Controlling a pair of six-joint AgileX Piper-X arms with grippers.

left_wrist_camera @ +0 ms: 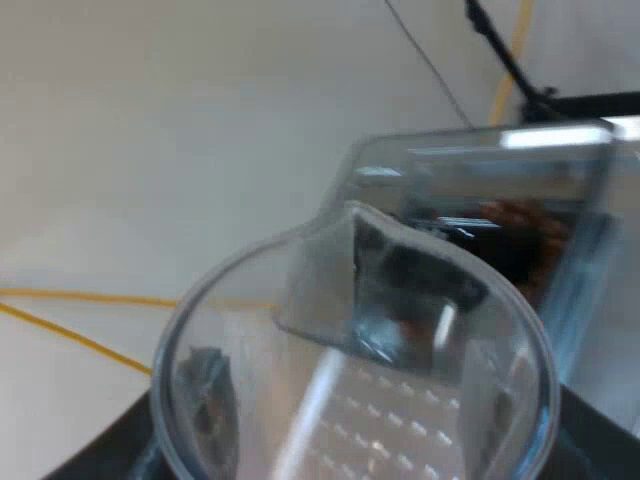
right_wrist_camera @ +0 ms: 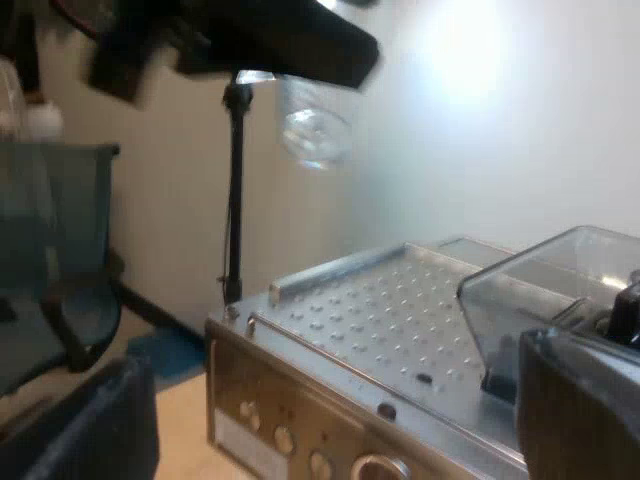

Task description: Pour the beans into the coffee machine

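Gripping glass (left_wrist_camera: 340, 400) in left gripper (left_wrist_camera: 350, 455), high above machine (right_wrist_camera: 380, 310), rim toward hopper (left_wrist_camera: 480, 190) with brown beans (left_wrist_camera: 520, 225). Holding nothing in right gripper (right_wrist_camera: 330, 415), fingers (right_wrist_camera: 585, 410) spread, near hopper.

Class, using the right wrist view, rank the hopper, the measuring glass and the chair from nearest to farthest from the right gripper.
1. Hopper, beside the right gripper.
2. Glass, high over the machine's far end.
3. Chair, out beyond the machine.
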